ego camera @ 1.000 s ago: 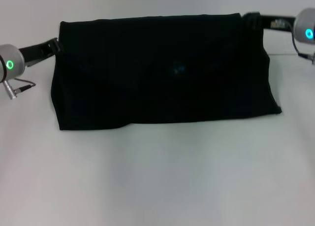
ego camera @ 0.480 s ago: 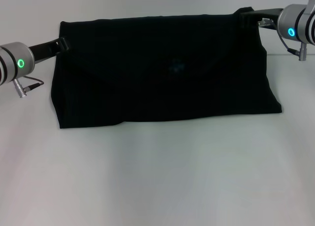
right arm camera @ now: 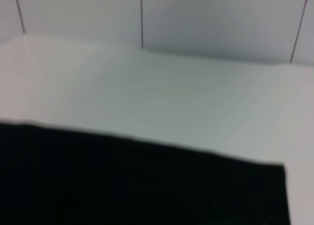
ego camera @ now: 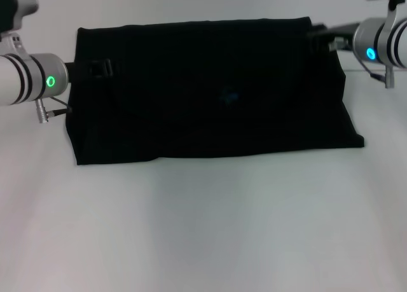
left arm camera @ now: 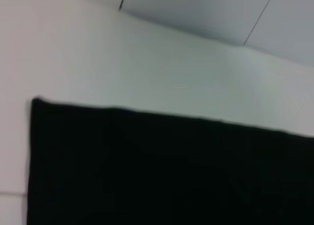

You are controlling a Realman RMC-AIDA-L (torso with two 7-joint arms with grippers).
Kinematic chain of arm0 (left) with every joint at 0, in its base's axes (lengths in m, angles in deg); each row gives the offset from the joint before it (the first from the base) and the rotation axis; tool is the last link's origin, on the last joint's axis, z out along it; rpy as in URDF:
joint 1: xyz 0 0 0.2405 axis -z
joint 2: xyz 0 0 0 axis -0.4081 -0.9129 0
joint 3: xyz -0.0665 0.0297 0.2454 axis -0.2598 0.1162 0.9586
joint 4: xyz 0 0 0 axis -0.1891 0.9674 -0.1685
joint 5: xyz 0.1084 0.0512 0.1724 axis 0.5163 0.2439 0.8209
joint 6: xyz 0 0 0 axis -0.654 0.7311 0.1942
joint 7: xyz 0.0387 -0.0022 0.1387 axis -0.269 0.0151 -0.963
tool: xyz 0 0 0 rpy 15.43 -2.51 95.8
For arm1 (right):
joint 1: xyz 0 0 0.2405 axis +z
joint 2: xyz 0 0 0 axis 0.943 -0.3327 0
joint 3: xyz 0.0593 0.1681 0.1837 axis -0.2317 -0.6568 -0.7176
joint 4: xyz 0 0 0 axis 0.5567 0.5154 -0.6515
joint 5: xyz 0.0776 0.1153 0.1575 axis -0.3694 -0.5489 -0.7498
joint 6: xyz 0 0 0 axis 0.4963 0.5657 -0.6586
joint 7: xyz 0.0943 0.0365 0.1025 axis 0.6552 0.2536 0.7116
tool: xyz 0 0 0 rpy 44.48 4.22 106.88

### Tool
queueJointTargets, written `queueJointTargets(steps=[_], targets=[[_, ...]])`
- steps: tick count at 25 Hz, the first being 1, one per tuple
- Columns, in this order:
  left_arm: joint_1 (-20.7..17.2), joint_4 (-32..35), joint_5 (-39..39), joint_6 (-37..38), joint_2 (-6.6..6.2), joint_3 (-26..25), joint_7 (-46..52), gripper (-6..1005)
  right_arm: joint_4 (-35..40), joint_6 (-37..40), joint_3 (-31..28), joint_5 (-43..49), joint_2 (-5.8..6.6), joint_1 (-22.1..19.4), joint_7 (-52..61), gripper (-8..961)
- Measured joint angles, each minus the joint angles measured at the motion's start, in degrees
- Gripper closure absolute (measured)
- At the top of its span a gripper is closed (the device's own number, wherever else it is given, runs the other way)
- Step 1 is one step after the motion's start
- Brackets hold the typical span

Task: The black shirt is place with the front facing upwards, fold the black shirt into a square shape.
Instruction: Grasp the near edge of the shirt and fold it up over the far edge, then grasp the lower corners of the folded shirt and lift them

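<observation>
The black shirt (ego camera: 216,95) lies on the white table as a wide folded rectangle, its front edge nearest me. A faint blue spot (ego camera: 229,97) shows near its middle. My left gripper (ego camera: 96,68) reaches over the shirt's left edge near the far corner, black against the black cloth. My right gripper (ego camera: 320,37) is at the shirt's far right corner. The left wrist view shows the shirt (left arm camera: 171,171) with a far corner and edge. In the right wrist view the shirt (right arm camera: 137,186) shows its far edge and right corner.
The white table (ego camera: 203,228) stretches bare in front of the shirt and to both sides. Behind the shirt, a tiled wall (right arm camera: 196,19) rises at the table's far edge.
Both arms have moved inward. The left gripper went from beside the shirt's left edge to over it; the right wrist shifted left and lower. The shirt has kept its shape.
</observation>
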Motion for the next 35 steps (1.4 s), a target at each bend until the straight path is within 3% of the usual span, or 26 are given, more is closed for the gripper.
queueJointTargets(steps=[2,4,7,10,12,14,16,20,23,25,28,32,35], targets=[[1.0,-2.35,0.12,0.4,-1.13,-0.44,0.66,907,-1.12,1.74,-0.25,2.98,0.71,1.0,2.35,788],[0.01,-0.86,-0.09,2.53,-1.24,-0.66,1.93,869,0.3,5.08,-0.37,4.4,1.31,0.79,5.26,786],[-4.48,8.06,-0.17,7.26,0.67,-1.14,4.67,754,9.25,13.14,-1.27,3.32,1.52,-3.76,9.19,783],[-9.01,15.79,-0.2,10.34,2.36,-1.18,7.62,597,20.7,20.65,-3.44,-0.1,0.82,-9.27,10.16,668],[-11.09,18.79,-0.21,12.95,2.64,-1.31,9.8,436,26.67,25.11,-4.42,-3.19,0.61,-12.44,10.18,590],[-12.77,20.72,-0.52,15.6,2.72,-1.86,11.22,389,30.14,29.91,-5.38,-5.62,0.74,-14.66,10.21,468],[-14.17,21.48,-1.43,17.23,3.05,-2.66,11.29,342,31.01,34.12,-7.09,-7.08,1.32,-15.71,10.21,299],[-16.43,21.5,-4.3,17.46,4.12,-3.25,9.01,249,29.15,37.03,-10.66,-7.57,2.54,-15.89,9.93,210],[-17.03,19.94,-6.69,17.65,4.14,-3.27,6.24,176,27.73,40.02,-11.46,-7.69,3.07,-15.87,9.8,189],[-17.27,18.83,-7.18,17.98,4.08,-3.28,2.05,125,27.41,42.97,-11.5,-8.05,2.82,-16.8,9.61,189],[-17.46,16.65,-7.11,17.95,3.92,-3.27,-6.09,47,26.94,45.62,-11.52,-10.19,1.36,-19.25,7.77,190],[-17.51,13.75,-6.78,17.17,3.45,-3.28,-9.31,48,26.69,47.31,-11.63,-15.43,-0.22,-22.22,4.48,191],[-17.56,12.4,-6.7,17.04,3.17,-3.13,-9.49,49,25.87,48.54,-11.71,-18.94,-0.32,-23.25,3.13,192]])
